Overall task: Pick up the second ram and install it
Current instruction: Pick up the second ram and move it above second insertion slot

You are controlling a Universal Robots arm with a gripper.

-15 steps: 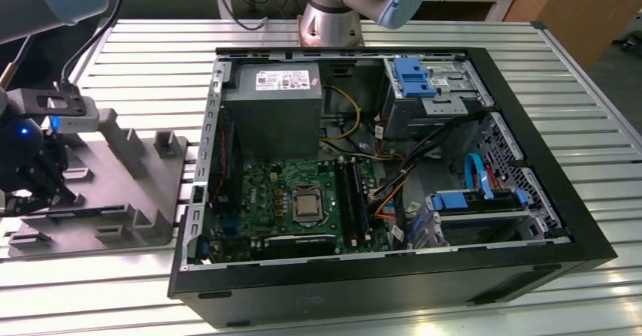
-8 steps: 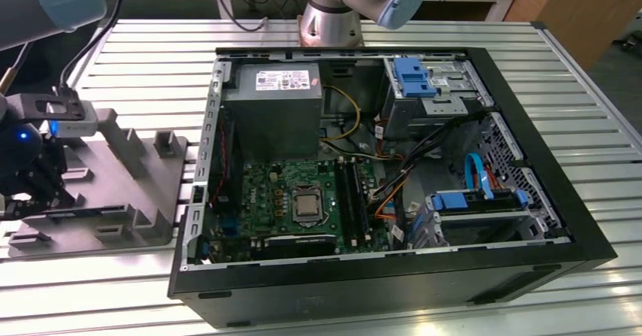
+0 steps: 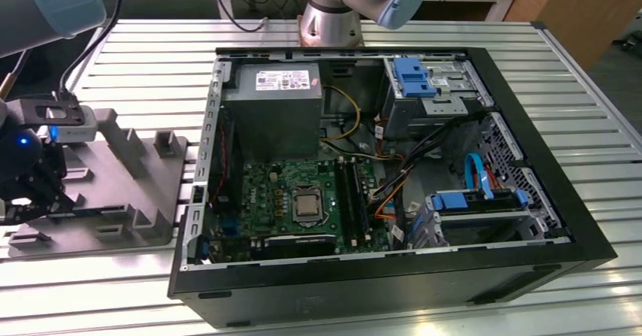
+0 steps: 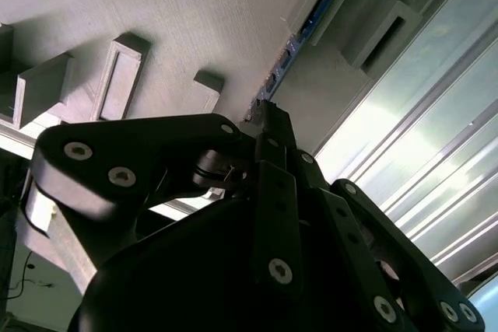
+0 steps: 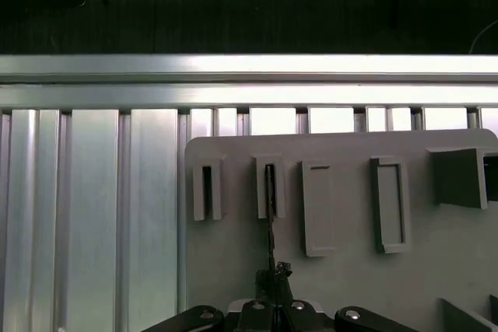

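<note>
Masking one end of the second ram [image 5: 270,223] (edge-on sliver): gripper [image 5: 274,276].

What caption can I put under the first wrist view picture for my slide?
The gripper right by the second ram, which stands on edge in the grey block.
</note>
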